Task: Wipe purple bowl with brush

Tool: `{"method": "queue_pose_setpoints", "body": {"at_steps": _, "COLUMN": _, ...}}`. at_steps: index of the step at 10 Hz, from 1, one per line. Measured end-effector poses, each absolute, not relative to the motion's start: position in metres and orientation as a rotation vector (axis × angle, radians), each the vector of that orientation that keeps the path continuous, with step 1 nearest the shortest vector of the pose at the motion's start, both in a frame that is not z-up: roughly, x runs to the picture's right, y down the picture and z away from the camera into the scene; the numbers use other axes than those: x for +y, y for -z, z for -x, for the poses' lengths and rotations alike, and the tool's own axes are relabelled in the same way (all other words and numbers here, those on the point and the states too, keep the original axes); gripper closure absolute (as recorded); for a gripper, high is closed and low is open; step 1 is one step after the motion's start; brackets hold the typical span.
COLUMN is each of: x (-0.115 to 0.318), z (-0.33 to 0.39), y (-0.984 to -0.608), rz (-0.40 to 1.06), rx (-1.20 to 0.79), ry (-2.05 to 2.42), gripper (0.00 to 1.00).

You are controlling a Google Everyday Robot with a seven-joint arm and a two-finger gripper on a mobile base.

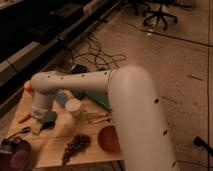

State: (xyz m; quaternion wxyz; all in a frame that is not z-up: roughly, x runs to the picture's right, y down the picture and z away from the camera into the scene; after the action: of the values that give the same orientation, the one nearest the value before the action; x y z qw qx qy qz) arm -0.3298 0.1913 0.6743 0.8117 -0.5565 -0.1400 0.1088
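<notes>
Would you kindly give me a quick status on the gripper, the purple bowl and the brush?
Gripper low over table's left side, holding brush. Purple bowl at front-left corner, apart from gripper. Black-handled utensil is held in the gripper.

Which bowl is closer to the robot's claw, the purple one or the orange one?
The purple bowl, at the table's near-left corner. The claw hangs over the left side of the table, just above that bowl in the view, while the orange bowl sits far to its right.

Purple bowl point(15, 157) glossy dark maroon; tool point(41, 126) white over pale wood table point(50, 145).
</notes>
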Motion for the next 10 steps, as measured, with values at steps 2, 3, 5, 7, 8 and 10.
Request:
{"method": "queue_pose_setpoints", "body": {"at_steps": 2, "x": 0.198, "z": 0.337, "y": -0.673, "rz": 1.200, "rx": -0.306, "ry": -0.211, "gripper": 1.00}}
{"method": "queue_pose_setpoints", "body": {"at_steps": 3, "x": 0.201, "z": 0.340, "y": -0.672, "rz": 1.204, "rx": -0.309, "ry": -0.205, "gripper": 1.00}}
{"method": "queue_pose_setpoints", "body": {"at_steps": 5, "x": 0.208, "z": 0.344, "y": -0.668, "rz": 1.213, "rx": -0.317, "ry": -0.192, "gripper": 1.00}}
{"method": "queue_pose_setpoints", "body": {"at_steps": 7, "x": 0.215, "z": 0.347, "y": -0.665, "rz": 1.222, "rx": -0.321, "ry": -0.183, "gripper": 1.00}}
{"method": "queue_pose_setpoints", "body": {"at_steps": 8, "x": 0.220, "z": 0.344, "y": -0.662, "rz": 1.230, "rx": -0.320, "ry": -0.179, "gripper": 1.00}}
{"method": "queue_pose_setpoints", "body": {"at_steps": 10, "x": 0.229, "z": 0.334, "y": -0.657, "rz": 1.240, "rx": -0.312, "ry": -0.185, "gripper": 1.00}}
